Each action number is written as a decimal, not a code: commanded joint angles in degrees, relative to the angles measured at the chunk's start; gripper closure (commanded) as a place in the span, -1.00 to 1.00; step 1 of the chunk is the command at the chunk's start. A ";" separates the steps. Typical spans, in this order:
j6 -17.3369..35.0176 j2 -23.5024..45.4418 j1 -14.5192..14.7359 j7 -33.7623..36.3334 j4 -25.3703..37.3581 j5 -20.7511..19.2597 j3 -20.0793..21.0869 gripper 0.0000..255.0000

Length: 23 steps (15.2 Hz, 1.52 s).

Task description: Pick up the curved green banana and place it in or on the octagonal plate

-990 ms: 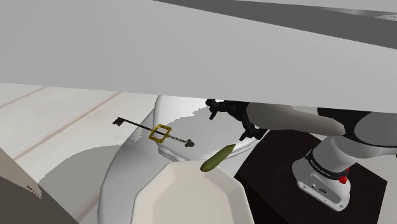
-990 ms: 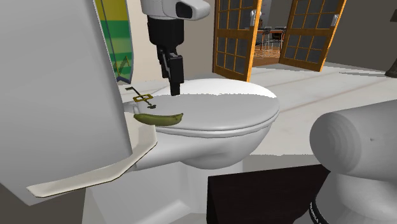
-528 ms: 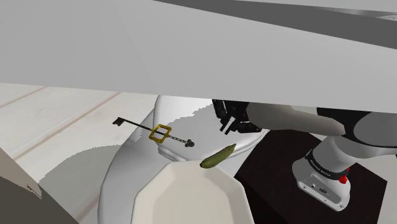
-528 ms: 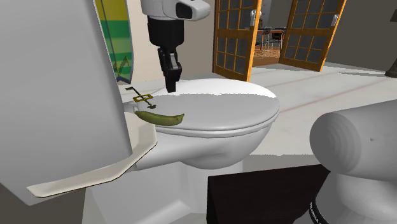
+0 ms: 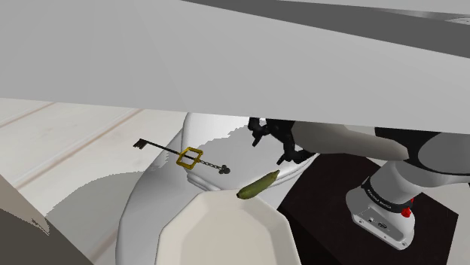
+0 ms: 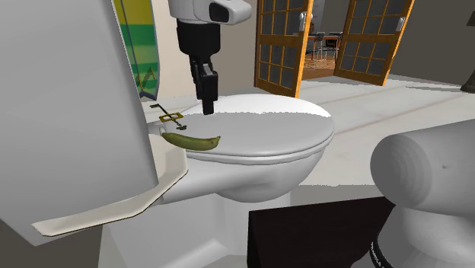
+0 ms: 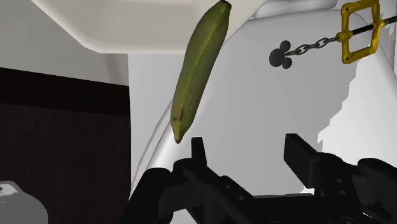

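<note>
My tool (image 7: 247, 149) hangs released over the toilet lid (image 6: 266, 133), fingers apart with nothing between them. The green banana (image 7: 200, 67) lies at the lid's edge, its far end reaching the rim of the cream octagonal plate (image 5: 226, 233). Whether it rests on that rim I cannot tell. In the wrist view its near tip sits just ahead of one finger, outside the gap, so I judge the first job is to shift sideways until the banana's middle is centred between my fingers. I would turn the wrist so the fingers close across its width, not along its length. Then I would descend slowly, since the lid is hard and curved. I would also steer clear of the gold keychain (image 7: 359, 28) beside it.
</note>
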 commanded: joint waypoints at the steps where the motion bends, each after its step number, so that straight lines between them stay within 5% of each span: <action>1: -0.82 0.75 -2.43 7.15 1.49 1.01 4.88 -1.00; 5: -0.06 8.15 -4.69 26.92 4.98 -2.67 12.64 -1.00; 10: 7.22 16.80 0.93 33.15 1.59 -10.10 11.05 -1.00; 11: 6.85 7.63 5.12 30.68 1.47 -5.58 -2.03 -1.00; 18: 6.47 9.56 6.75 28.66 -1.52 -4.25 3.06 -1.00; 23: 8.82 7.71 2.26 25.60 -3.46 0.34 7.99 -1.00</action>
